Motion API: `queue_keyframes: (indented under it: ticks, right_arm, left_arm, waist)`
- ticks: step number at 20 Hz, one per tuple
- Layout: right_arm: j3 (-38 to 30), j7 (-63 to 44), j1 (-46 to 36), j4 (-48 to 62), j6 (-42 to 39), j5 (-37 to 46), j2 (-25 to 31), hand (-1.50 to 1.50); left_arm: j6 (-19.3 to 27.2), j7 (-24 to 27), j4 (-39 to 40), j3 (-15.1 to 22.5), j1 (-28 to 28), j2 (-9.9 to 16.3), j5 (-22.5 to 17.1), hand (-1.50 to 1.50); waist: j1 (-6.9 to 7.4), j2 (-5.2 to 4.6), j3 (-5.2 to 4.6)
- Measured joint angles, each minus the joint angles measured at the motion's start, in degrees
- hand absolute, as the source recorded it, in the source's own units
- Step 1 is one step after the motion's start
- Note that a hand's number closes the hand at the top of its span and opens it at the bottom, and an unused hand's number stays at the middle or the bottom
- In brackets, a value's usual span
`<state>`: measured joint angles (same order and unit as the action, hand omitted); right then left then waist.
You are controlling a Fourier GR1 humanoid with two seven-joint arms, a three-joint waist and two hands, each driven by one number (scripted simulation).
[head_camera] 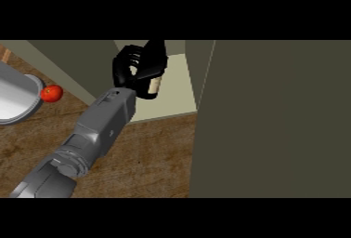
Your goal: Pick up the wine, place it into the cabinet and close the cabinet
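Observation:
The dark wine bottle (155, 69) has a pale label low on its body and stands roughly upright just inside the open cabinet, over its pale shelf floor (177, 100). My left hand (129, 65) is curled round the bottle from its left side, and the grey forearm runs back to the lower left edge. I cannot tell whether the bottle's base touches the shelf. The cabinet's dark door (274, 121) stands open and fills the right of the view. My right hand does not show.
A red tomato (51, 93) lies on the wooden counter (151, 158) at the left, next to a large grey-white round vessel (15, 100) cut by the left edge. The cabinet's left wall (72, 65) slants behind them.

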<state>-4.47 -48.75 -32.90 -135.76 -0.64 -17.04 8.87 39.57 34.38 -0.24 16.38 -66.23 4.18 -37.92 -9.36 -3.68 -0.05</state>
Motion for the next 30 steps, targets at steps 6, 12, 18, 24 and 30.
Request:
queue_keyframes:
  ticks: [6, 12, 18, 24, 30]
  right_arm:
    - [0.54, 0.15, -0.13, -0.04, -0.39, -0.05, 0.03, -1.5]
    - [0.79, 0.28, -0.53, 0.01, -0.65, -0.12, 0.01, -1.5]
    - [0.99, 0.3, -0.78, 0.08, -0.77, -0.21, -0.12, -1.5]
    - [1.09, 0.19, -0.91, 0.05, -0.64, -0.27, -0.22, -1.5]
    - [1.37, 0.27, -0.5, 0.1, -0.59, -0.2, -0.32, -1.5]
  left_arm:
    - [3.21, -1.49, -0.56, 1.85, 0.98, 0.92, 2.06, 1.5]
    - [2.3, -3.35, -0.94, 2.84, 1.5, 1.15, 3.16, -1.5]
    - [1.33, -5.05, -1.01, 2.46, 1.47, 1.17, 2.82, -1.5]
    - [-0.03, -5.61, -1.03, 2.4, 1.31, 1.08, 2.83, -1.5]
    - [-3.13, -4.16, -1.66, 2.95, 1.27, 0.81, 3.37, -1.5]
  waist:
    - [-0.48, -0.15, 0.02]
    - [-0.73, -0.31, 0.0]
    - [-0.67, -0.34, 0.01]
    - [-0.5, -0.35, -0.19]
    - [-0.01, -0.35, -0.52]
